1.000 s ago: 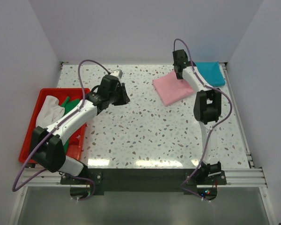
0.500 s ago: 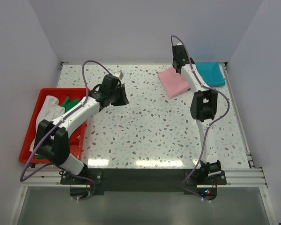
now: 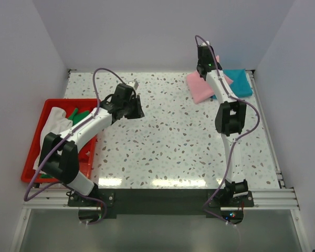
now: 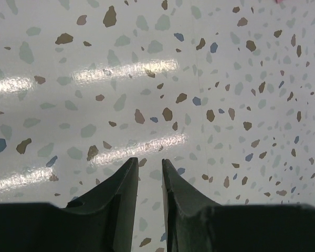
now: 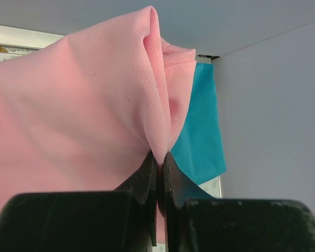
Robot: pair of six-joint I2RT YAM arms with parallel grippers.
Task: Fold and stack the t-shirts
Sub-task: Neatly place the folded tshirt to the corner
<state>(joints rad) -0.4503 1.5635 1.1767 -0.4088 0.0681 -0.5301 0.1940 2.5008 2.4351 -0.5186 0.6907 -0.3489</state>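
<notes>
Overhead, the right pincer [image 3: 203, 67] holds the pink t-shirt [image 3: 199, 92] up at the far right of the table [image 3: 168, 147], overlapping the teal t-shirt [image 3: 241, 84], apparently to stack it there; the white t-shirt [image 3: 53, 122] and green t-shirt [image 3: 76, 115] wait in the red tray [image 3: 34, 152]; the left pincer [image 3: 143, 114] hovers mid-table. From the left wrist, its jaws stand slightly apart, gripping nothing; from the right wrist, the jaws are clamped on a bunched pink fold, with teal cloth just behind.

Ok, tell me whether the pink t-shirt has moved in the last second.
Yes. The pink t-shirt has gone right and toward the back, now overlapping the teal t-shirt, which has stayed put.
</notes>
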